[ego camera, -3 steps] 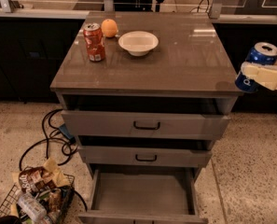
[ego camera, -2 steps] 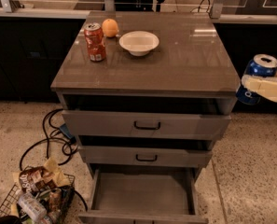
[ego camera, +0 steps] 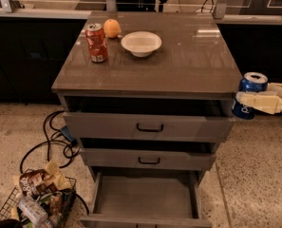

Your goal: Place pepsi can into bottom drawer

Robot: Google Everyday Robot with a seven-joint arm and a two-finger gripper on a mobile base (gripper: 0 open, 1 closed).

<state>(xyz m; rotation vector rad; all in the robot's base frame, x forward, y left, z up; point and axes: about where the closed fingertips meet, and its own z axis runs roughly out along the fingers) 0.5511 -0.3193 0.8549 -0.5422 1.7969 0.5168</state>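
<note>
You had the pepsi can (ego camera: pixel 252 81) pinched in the gripper (ego camera: pixel 248 98), its pale fingers (ego camera: pixel 261 102) pressed across the blue body, and it hung in the air off the right-hand edge of the cabinet top (ego camera: pixel 188 61), just beside the corner and roughly level with the top drawer (ego camera: pixel 107 125). Over the last second the can had come down: it had sat higher, above the level of the top surface, and it had also drifted slightly in toward the cabinet. That read as the start of the descent toward the bottom drawer (ego camera: pixel 145 194), which stood pulled out with its grey floor bare. You were only part of the way, though. The can was well above the drawer and off to its right, so you had both a long drop and a sideways move ahead, and the jutting fronts of the top drawer and the middle drawer (ego camera: pixel 107 158) lay close to that path. The red-orange can (ego camera: pixel 97 42), the orange (ego camera: pixel 112 28) and the white bowl (ego camera: pixel 141 43) sat on the top, well apart from the gripper, and had not shifted.
</note>
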